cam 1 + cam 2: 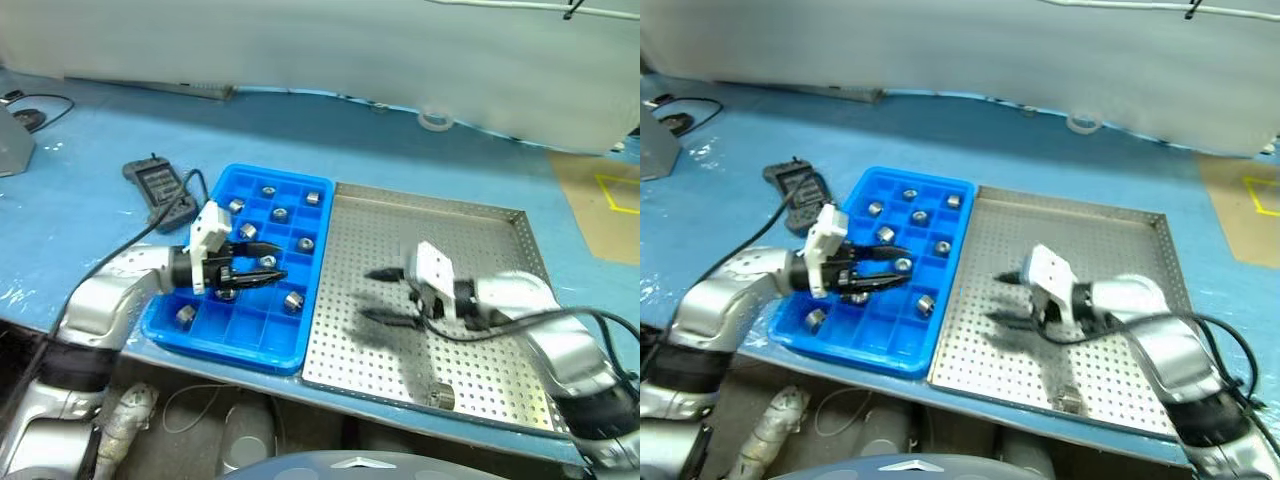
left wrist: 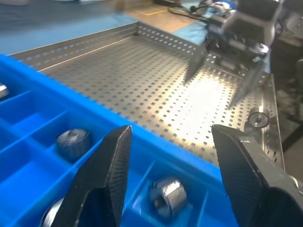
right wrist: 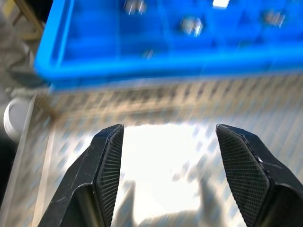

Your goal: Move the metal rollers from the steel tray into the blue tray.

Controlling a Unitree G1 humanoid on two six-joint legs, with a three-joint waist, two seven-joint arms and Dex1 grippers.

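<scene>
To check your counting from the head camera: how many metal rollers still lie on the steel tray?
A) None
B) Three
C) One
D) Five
C: a single metal roller lies near the front edge of the steel tray; the other rollers sit in compartments of the blue tray.

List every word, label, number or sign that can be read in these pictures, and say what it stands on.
No readable text anywhere.
Handheld controller: its face shows markings, too small to read.
Floor at the far right: a yellow taped outline, a mark and no writing.
Blue tray, steel tray, metal rollers: no labels visible.
</scene>
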